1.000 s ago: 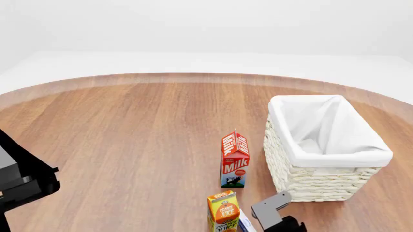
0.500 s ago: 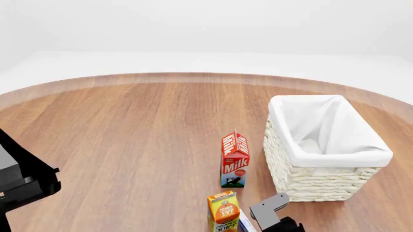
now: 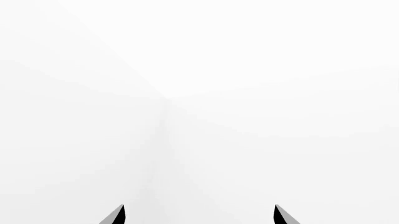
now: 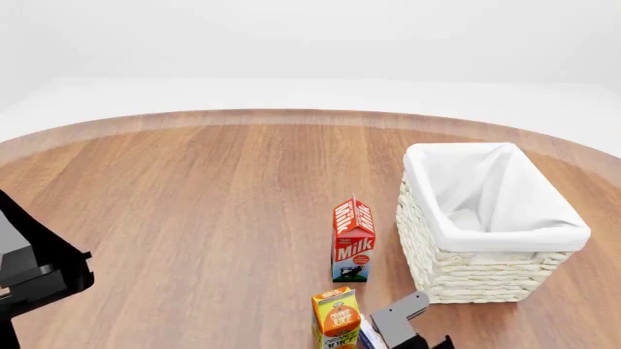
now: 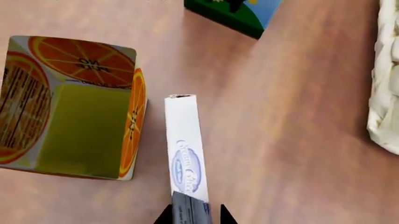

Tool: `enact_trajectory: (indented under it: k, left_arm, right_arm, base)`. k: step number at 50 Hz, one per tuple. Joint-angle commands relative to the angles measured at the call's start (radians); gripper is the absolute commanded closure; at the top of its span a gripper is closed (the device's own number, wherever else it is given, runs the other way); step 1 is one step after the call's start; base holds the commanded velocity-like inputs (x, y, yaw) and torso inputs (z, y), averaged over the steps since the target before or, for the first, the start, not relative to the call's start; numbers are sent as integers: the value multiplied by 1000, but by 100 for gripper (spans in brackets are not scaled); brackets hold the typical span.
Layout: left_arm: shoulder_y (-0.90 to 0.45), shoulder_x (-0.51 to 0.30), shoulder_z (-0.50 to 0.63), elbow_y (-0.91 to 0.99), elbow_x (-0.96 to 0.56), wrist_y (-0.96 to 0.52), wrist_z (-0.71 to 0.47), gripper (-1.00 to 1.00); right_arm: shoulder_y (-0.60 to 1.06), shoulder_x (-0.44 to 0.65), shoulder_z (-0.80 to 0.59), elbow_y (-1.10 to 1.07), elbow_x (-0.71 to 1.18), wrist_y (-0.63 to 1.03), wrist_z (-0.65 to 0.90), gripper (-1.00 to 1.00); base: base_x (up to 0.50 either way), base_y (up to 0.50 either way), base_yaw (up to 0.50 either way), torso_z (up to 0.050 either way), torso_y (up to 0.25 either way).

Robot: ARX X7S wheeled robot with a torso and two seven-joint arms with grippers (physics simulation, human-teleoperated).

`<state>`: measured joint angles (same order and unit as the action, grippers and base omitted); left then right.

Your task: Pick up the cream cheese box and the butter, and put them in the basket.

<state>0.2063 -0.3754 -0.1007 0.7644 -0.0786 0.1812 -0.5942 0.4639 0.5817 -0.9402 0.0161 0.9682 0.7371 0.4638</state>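
Cream cheese box lengthwise toward milk carton

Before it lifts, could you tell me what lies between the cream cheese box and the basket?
Only bare wooden table separates the cream cheese box from the basket, per the right wrist view.

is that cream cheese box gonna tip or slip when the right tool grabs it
Likely tippy: the cream cheese box stands on a narrow edge, so a nudge could topple it toward the orange juice carton. It looks stiff, small and probably light. The right tool sits at its end, so it may pivot.
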Motion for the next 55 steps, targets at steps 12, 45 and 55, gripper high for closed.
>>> enact_trajectory:
  k: [12, 45, 55]
  left_arm:
    - [2, 18, -22, 0, 12, -7, 18, -100]
    - [11, 10, -26, 9, 16, -2, 8, -100]
    - [14, 7, -25, 13, 17, -2, 7, -100]
  right_arm:
    - [3, -12, 4, -11, -50, -6, -11, 100]
    - [-45, 289, 201, -646, 194, 30, 298, 100]
    - [-60, 343, 232, -729, 239, 19, 348, 100]
  base:
    - [0, 0, 0, 0, 0]
    - [0, 0, 0, 0, 0]
    - [0, 0, 0, 0, 0]
